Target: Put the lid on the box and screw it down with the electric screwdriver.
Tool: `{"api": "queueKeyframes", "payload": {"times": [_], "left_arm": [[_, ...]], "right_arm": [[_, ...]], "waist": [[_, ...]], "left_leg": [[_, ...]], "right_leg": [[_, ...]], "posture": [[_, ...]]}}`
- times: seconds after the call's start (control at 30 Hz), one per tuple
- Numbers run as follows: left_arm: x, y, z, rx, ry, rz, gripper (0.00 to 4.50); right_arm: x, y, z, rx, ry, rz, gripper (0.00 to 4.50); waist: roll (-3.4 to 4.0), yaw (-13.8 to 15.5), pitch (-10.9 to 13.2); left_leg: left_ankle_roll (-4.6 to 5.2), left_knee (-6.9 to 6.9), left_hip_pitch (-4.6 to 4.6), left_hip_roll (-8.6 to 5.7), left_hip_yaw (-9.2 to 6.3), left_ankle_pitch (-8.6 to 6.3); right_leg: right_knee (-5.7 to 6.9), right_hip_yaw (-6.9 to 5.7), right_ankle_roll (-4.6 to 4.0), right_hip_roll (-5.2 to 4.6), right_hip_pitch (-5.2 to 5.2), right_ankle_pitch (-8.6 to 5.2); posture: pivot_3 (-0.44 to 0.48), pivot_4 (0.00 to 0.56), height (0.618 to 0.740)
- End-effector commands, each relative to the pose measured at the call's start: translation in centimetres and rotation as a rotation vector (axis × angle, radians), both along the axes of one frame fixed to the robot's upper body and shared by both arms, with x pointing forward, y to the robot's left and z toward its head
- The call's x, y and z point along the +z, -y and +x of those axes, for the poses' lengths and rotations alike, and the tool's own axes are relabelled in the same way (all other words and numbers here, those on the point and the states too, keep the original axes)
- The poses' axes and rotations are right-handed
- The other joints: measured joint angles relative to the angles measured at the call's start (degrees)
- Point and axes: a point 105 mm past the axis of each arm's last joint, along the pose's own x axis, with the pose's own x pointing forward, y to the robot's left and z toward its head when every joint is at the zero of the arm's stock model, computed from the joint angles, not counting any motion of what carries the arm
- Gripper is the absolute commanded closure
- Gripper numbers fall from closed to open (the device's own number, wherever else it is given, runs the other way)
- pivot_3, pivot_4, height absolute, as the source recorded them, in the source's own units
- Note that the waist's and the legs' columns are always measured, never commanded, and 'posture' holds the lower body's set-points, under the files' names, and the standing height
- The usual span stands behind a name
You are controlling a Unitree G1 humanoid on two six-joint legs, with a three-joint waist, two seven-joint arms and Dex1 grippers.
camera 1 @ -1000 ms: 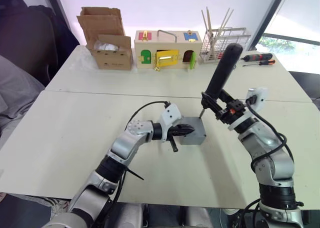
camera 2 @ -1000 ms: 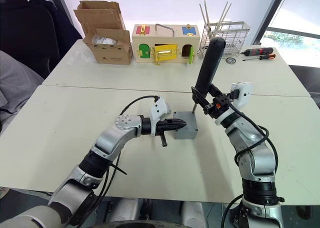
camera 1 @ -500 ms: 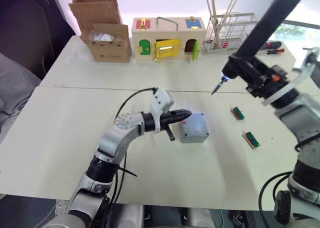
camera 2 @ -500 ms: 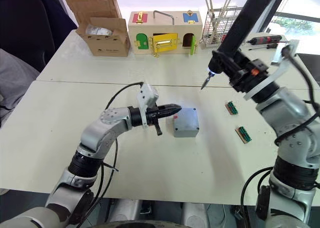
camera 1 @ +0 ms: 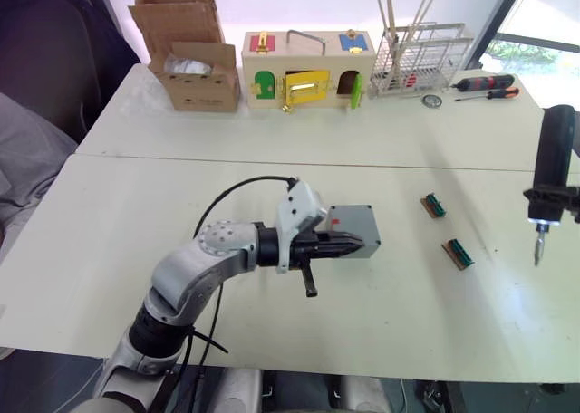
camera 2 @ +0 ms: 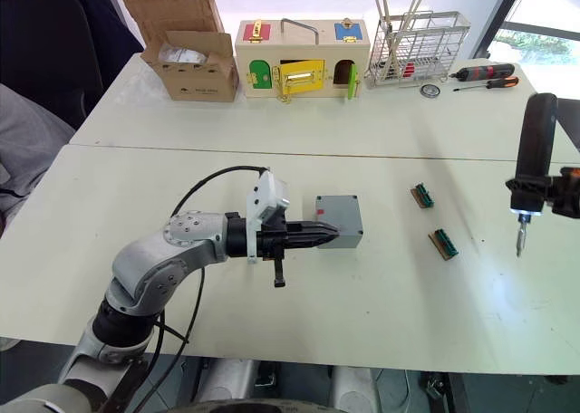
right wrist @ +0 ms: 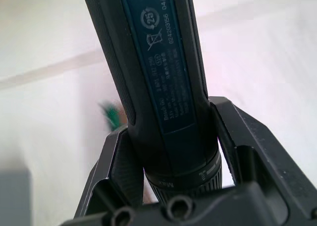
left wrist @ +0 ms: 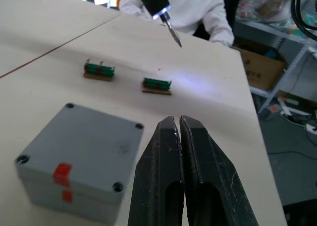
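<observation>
The grey box (camera 1: 359, 225) stands mid-table with the lid (left wrist: 81, 141) lying flat on top of it and a red mark (left wrist: 61, 173) on its side. My left gripper (camera 1: 350, 244) is shut and empty, its tips in the air above the box's near edge. The electric screwdriver (camera 1: 551, 171) hangs upright above the table's right edge, far from the box, with its bit (camera 2: 519, 243) pointing down. My right gripper (right wrist: 181, 156) is shut on its dark barrel (right wrist: 158, 77).
Two small green terminal blocks (camera 1: 433, 206) (camera 1: 458, 254) lie between the box and the screwdriver. Along the far edge stand a cardboard box (camera 1: 192, 62), a wooden box with coloured doors (camera 1: 304, 71), a wire rack (camera 1: 419, 62) and hand screwdrivers (camera 1: 485, 85).
My right arm lifted the electric screwdriver off the box's corner and swung it far right, where it now stands bit down. The left gripper stays shut above the box's near edge.
</observation>
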Motion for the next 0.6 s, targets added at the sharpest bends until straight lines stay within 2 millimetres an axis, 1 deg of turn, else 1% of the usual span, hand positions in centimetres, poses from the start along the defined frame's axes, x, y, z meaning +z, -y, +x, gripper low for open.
{"api": "queueKeyframes", "payload": {"times": [0.03,0.13,0.3,0.4,0.47,0.6], "left_arm": [[0.4,1.0,-0.7,-0.014,0.065,-0.003,4.4],[0.1,1.3,-0.5,0.003,0.076,0.004,4.4],[-0.2,1.2,-0.8,0.023,0.065,0.002,4.4],[-0.3,1.0,-0.6,0.052,0.062,-0.001,4.4],[-0.3,0.8,-0.5,0.067,0.058,-0.002,4.4],[-0.6,0.4,-0.2,0.105,0.045,-0.003,4.4]], "right_arm": [[0.3,0.6,-0.4,0.017,-0.035,0.045,2.68],[-2.1,1.2,-0.7,0.004,-0.156,0.029,2.68],[-4.8,2.2,-0.9,-0.017,-0.285,0.045,2.68],[-5.6,1.8,-0.7,0.018,-0.325,0.094,2.68],[-6.1,2.0,-0.5,0.001,-0.34,0.118,2.68],[-7.1,1.7,-0.5,0.031,-0.387,0.121,2.68]], "waist": [[0.0,-0.16,0.0],[0.0,-0.68,0.0],[0.22,-0.81,0.03],[0.25,-0.74,0.04],[0.24,-0.73,0.04],[0.27,-0.52,0.03]], "left_leg": [[-0.06,0.0,0.02,0.01,-0.03,0.04],[-0.05,0.0,0.03,0.01,-0.05,0.17],[0.01,0.01,0.05,-0.03,0.03,0.25],[-0.01,0.01,0.05,-0.03,0.03,0.26],[-0.04,0.01,0.05,-0.03,0.03,0.28],[-0.36,0.02,0.05,-0.05,0.04,0.46]], "right_leg": [[0.02,0.0,-0.01,0.02,0.0,0.0],[0.03,0.01,-0.08,0.03,0.02,-0.04],[0.04,0.12,-0.13,-0.01,0.01,-0.05],[0.07,0.12,0.04,0.01,-0.01,0.05],[0.08,0.12,0.06,0.01,-0.02,0.05],[0.1,0.13,0.11,-0.01,-0.02,0.08]], "posture": [[0.0,0.15,0.729],[0.0,0.15,0.729],[0.0,0.15,0.729],[0.0,0.15,0.729],[0.0,0.15,0.729],[0.0,0.15,0.729]]}}
